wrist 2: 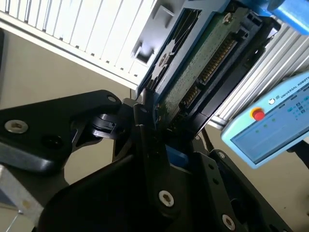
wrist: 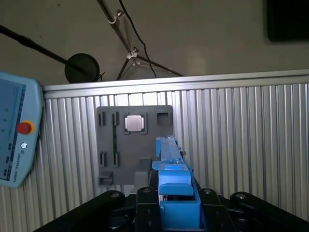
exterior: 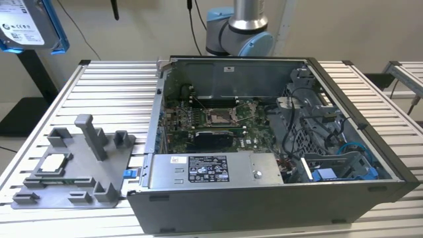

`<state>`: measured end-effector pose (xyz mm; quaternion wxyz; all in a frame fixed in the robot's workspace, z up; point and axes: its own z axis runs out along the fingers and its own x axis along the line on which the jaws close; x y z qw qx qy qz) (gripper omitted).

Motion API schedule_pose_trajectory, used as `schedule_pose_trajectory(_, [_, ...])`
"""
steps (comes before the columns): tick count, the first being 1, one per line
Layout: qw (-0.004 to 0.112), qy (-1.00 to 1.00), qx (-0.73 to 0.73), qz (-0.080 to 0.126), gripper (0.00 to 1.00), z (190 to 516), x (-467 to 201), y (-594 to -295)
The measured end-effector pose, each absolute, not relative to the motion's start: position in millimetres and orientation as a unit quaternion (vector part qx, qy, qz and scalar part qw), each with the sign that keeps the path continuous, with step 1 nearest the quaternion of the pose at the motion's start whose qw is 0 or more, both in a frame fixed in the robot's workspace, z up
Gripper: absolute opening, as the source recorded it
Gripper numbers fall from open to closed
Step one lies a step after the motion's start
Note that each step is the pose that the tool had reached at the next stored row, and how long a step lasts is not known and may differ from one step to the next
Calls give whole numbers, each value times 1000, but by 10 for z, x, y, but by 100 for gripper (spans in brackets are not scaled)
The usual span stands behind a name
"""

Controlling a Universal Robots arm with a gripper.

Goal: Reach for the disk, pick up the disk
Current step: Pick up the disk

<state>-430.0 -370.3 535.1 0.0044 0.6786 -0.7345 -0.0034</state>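
We count one disk (exterior: 26,25), one open computer case (exterior: 264,210), one grey holder tray (exterior: 74,174), one square chip (exterior: 53,162), one teach pendant (wrist: 14,140), one robot arm (exterior: 243,27).

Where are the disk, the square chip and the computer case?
disk (exterior: 25,22), exterior view, on its labelled face.
square chip (wrist: 134,123), first wrist view, on its top.
computer case (exterior: 264,208), exterior view, on its near wall.

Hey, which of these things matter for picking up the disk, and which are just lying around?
Job: the disk, clamped in the hand.
Lying about: open computer case, gray fixture tray, square chip on it, teach pendant.
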Motion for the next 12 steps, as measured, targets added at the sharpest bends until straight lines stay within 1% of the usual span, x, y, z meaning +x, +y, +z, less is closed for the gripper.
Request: schedule_pose_trajectory(12, [4,-734,679,-3,0,5351,-4184,-3703])
